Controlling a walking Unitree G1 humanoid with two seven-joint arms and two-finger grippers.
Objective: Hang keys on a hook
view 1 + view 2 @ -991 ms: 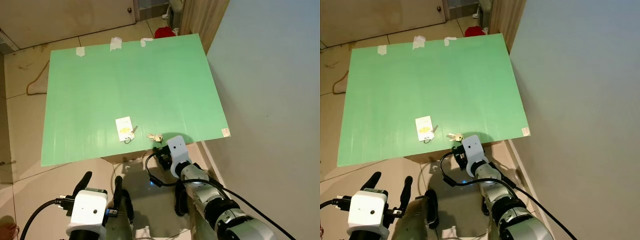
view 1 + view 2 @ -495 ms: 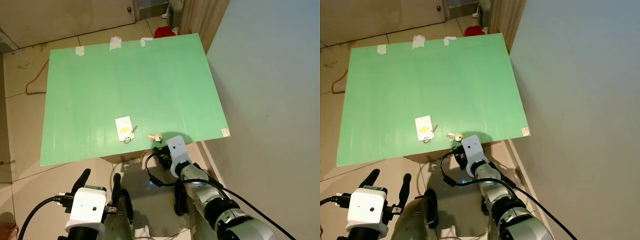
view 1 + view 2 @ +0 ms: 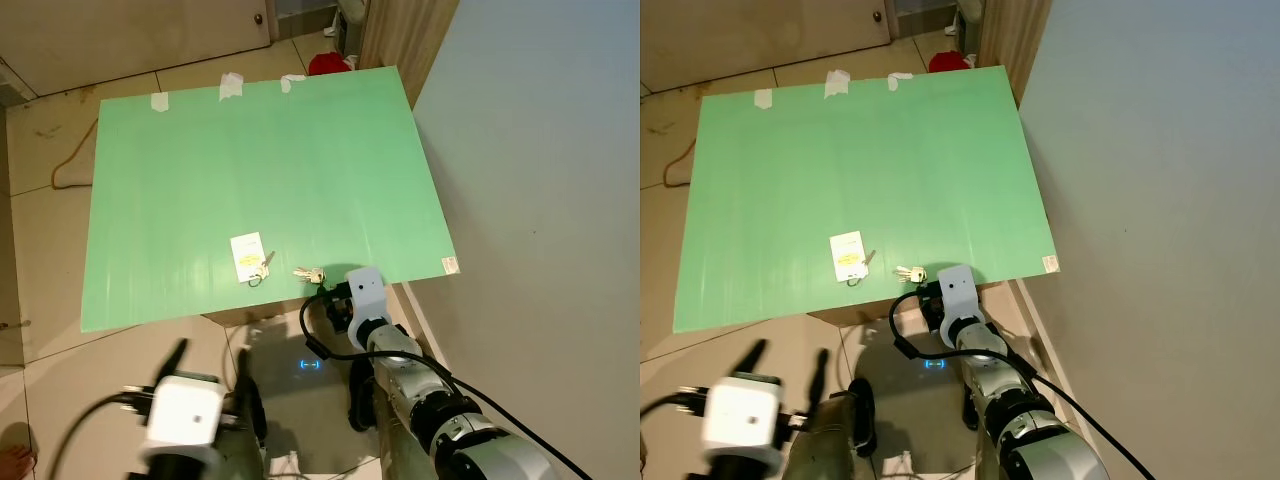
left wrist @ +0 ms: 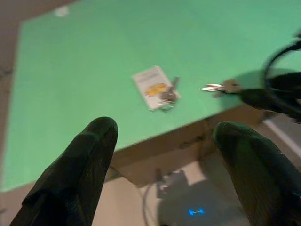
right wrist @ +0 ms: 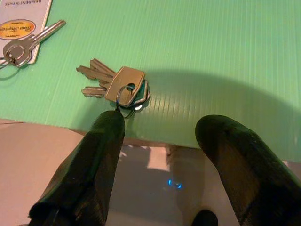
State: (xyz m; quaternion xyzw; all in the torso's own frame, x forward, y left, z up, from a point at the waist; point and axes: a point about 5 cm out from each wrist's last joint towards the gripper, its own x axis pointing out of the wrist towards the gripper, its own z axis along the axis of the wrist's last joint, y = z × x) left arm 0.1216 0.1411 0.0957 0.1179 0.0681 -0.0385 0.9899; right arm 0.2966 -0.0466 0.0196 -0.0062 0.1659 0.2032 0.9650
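Note:
A small bunch of keys [image 3: 309, 274] lies near the front edge of the green table top [image 3: 250, 150]. In the right wrist view the keys [image 5: 117, 87] fan out from a ring, flat on the green surface. My right gripper [image 5: 162, 125] is open just off the table's front edge, one finger [image 5: 101, 150] close under the key ring, not touching it as far as I can tell. My left gripper [image 4: 164, 129] is open, low in front of the table and blurred in the left eye view [image 3: 208, 360]. No hook is visible.
A white card with a single key on a ring [image 3: 248, 257] lies left of the bunch. A grey wall [image 3: 540, 200] rises on the right. Tape pieces [image 3: 230, 86] mark the far edge, with a red object [image 3: 330, 65] and a door beyond. A cable [image 3: 70, 165] lies on the floor.
My right gripper has shifted slightly right and closer to the table edge by the keys. The left arm is moving and now looks blurred. The keys and card have not moved.

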